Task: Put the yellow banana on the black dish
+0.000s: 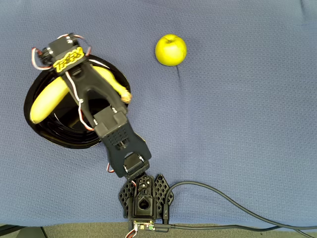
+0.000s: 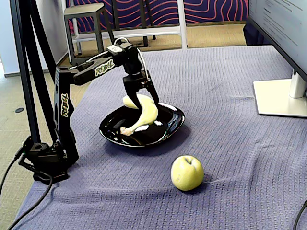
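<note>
The yellow banana [image 1: 48, 99] lies across the black dish [image 1: 54, 136] at the left of the overhead view, its middle hidden under my gripper [image 1: 84, 82]. In the fixed view the banana [image 2: 146, 115] is tilted. Its brown stem end rests on the dish [image 2: 168, 129] and its upper part sits between the fingers of my gripper [image 2: 146, 98]. The gripper is shut on the banana and points down over the dish's far side.
A yellow-green apple [image 1: 171, 49] sits on the blue cloth apart from the dish, in front of it in the fixed view [image 2: 187, 172]. A monitor stand [image 2: 280, 98] is at the right edge. A cable [image 1: 223, 198] runs off from the arm's base.
</note>
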Action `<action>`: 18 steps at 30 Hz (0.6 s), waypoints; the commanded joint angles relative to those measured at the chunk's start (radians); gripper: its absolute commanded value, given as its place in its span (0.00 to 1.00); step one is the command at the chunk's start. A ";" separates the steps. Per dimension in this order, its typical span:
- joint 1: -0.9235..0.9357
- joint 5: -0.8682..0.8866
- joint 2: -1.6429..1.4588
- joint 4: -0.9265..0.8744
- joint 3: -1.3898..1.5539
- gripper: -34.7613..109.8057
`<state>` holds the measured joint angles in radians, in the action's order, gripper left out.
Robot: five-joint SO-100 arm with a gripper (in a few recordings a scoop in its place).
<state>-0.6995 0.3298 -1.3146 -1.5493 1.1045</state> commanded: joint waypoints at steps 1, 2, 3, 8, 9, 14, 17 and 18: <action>-0.003 0.029 -0.002 0.009 -0.075 0.24; -0.002 0.035 0.009 0.012 -0.069 0.24; -0.002 0.040 0.015 0.015 -0.064 0.24; 0.006 0.041 0.035 0.017 -0.061 0.24; 0.009 0.041 0.041 0.017 -0.061 0.24; 0.020 0.028 0.063 0.018 -0.046 0.24; 0.031 0.026 0.072 0.029 -0.029 0.24; 0.034 0.023 0.074 0.034 -0.023 0.24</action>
<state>-0.6811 0.3651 -1.2195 -1.5386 1.1045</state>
